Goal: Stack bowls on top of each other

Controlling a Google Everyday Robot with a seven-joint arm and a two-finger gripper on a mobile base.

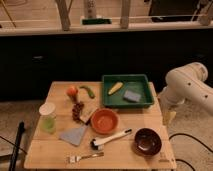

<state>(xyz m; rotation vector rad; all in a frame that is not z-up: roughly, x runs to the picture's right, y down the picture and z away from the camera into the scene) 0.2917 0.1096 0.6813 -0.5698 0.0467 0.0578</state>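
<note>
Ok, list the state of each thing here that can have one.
orange bowl: upright, empty, not stacked.
brown bowl: upright, set apart from the orange bowl.
green tray: holds a yellow item and a gray sponge.
cup: upright, lid on.
gripper: beside the right edge of the table, touching neither bowl.

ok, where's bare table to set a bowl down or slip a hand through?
Free: front-left corner between cloth, fork and table edge; strip between green tray, orange bowl and dark bowl. Crowded: middle-left around grapes, fruit, cup; brush lies between the bowls. The end effector hangs at the table's right edge.
</note>
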